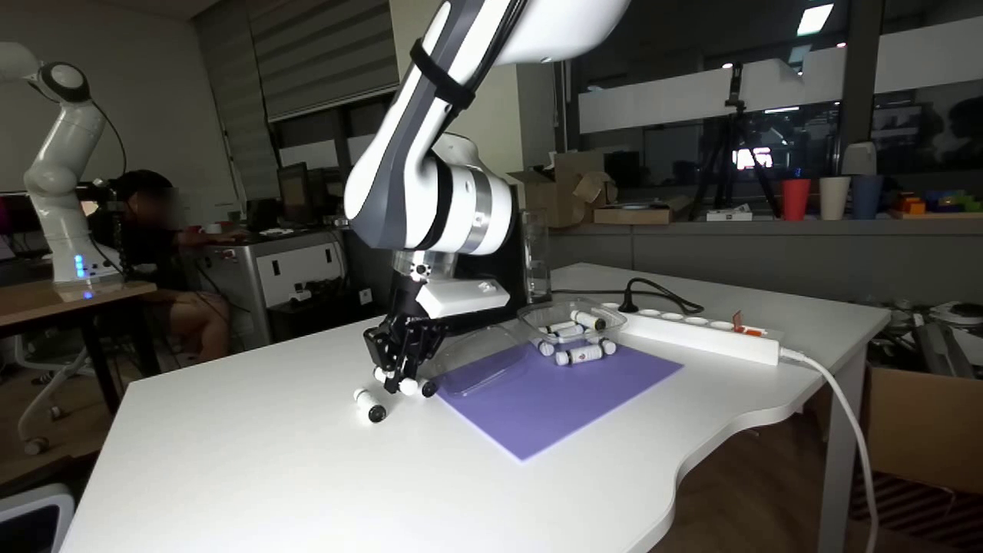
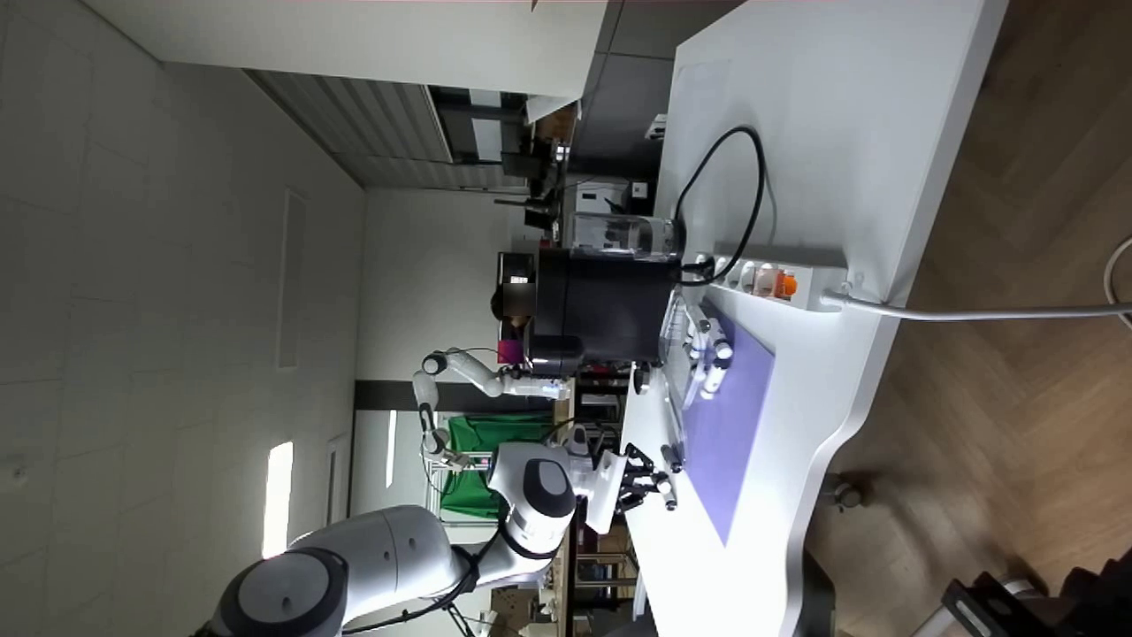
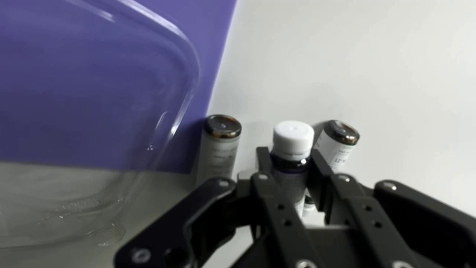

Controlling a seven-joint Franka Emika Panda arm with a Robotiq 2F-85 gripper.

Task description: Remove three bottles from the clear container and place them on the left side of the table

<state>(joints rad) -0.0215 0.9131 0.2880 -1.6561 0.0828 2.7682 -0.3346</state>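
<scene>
My gripper (image 3: pixel 290 153) points down at the white table (image 1: pixel 253 453), shut on a small bottle (image 3: pixel 293 139) with a white cap; its lower part is hidden by the fingers. The gripper also shows in both exterior views (image 1: pixel 399 378) (image 2: pixel 650 482). A dark-ended bottle (image 3: pixel 220 149) lies on one side by the mat edge, and another (image 3: pixel 336 143) on the other side; the latter also shows in an exterior view (image 1: pixel 369 405). The clear container (image 1: pixel 530 313) at the back of the purple mat holds several bottles. A bottle (image 1: pixel 580 354) shows at its front; I cannot tell whether it is inside.
A clear lid-like piece (image 1: pixel 480 376) lies over the mat's near-gripper edge, close to the gripper. The purple mat (image 1: pixel 537 418) extends beside it. A black machine (image 2: pixel 610 305) stands behind the container. A white power strip (image 1: pixel 706 339) with a cable lies beyond the mat.
</scene>
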